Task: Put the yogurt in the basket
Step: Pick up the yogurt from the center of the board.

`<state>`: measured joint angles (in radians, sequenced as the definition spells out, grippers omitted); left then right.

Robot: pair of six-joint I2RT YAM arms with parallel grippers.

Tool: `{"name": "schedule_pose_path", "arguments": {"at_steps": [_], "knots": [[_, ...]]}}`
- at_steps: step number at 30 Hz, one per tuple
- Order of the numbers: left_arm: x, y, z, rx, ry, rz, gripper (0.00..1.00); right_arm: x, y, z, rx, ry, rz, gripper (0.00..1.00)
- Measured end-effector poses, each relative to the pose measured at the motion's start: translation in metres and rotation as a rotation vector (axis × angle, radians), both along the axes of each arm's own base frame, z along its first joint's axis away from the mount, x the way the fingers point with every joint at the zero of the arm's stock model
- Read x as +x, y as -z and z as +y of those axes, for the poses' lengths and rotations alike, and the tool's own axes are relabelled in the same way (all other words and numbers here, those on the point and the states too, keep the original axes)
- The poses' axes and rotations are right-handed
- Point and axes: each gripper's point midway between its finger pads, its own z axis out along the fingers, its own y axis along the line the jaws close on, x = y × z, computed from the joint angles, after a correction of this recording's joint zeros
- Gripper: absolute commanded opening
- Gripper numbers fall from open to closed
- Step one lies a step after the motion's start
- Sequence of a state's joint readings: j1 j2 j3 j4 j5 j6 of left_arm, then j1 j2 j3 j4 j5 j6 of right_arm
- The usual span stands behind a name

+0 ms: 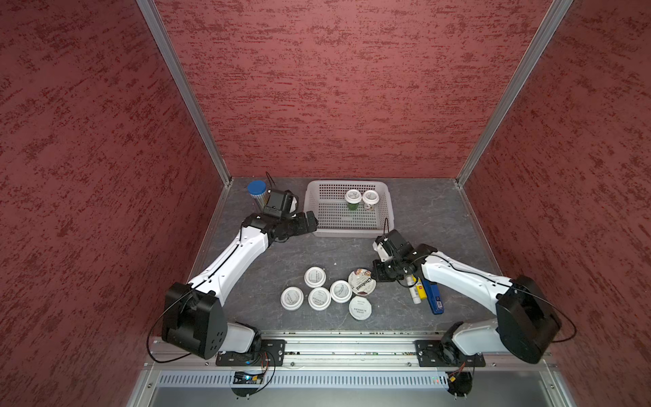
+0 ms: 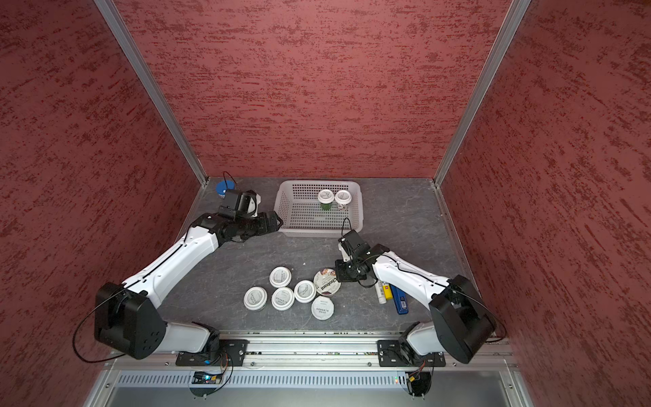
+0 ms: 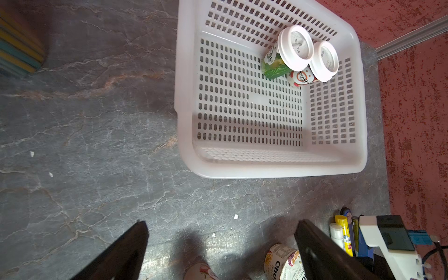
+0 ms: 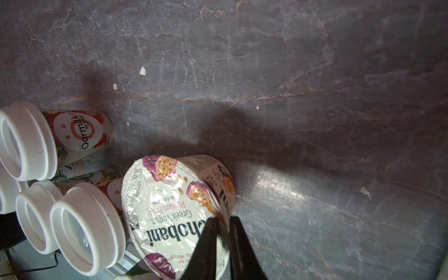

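Grey table (image 1: 274, 260) — basket (image 1: 352, 233), white-lidded yogurt cups (image 1: 319, 298), Chobani cup (image 1: 361, 282), blue-capped tube (image 1: 256, 187), oddments (image 1: 435, 299)

The table (image 1: 422, 218) is dark grey with pale marble veins; the basket (image 1: 347, 233) is milky white, slotted mesh. The small yogurt cups (image 1: 315, 277) have white lids with grey print. The Chobani cup (image 4: 169, 213): silver-white foil, purple-and-yellow fruit. The walls (image 1: 334, 88) are mottled red.

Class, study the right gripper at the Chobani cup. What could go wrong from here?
1. The right gripper seems to pinch the Chobani cup only at its rim, with one of the fingers over its foil. The cup may slip out, or the foil may tear.
2. A white-lidded cup stands close beside it, so a tilting lift could knock it over.
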<state>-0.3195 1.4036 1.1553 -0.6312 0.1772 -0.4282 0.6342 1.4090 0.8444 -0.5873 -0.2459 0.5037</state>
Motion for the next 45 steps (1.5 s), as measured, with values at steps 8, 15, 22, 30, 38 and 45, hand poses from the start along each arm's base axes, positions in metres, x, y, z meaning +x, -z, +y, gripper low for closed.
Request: {"name": "schedule_pose_path", "arguments": {"at_steps": [8,15,22,30,38,45], "knots": [[0.000,0.000,0.000,0.004,0.002,-0.002,0.99,0.006,0.002,-0.009,-0.038,0.017,-0.023,0.15],[0.000,0.000,0.000,0.006,0.005,-0.003,0.99,0.014,0.003,-0.023,-0.069,0.054,-0.035,0.25],[0.000,0.000,0.000,0.007,0.008,-0.005,0.99,0.014,-0.006,-0.024,-0.040,0.063,-0.043,0.36],[0.000,0.000,-0.001,0.002,0.012,-0.005,0.99,0.029,-0.020,-0.016,0.164,0.099,-0.029,0.40],[-0.003,0.002,-0.005,-0.011,0.029,0.006,0.99,0.035,-0.013,-0.007,0.274,0.084,0.007,0.40],[-0.004,0.002,-0.005,-0.014,0.033,0.007,0.98,0.025,0.006,-0.014,0.274,0.094,0.051,0.40]]}}
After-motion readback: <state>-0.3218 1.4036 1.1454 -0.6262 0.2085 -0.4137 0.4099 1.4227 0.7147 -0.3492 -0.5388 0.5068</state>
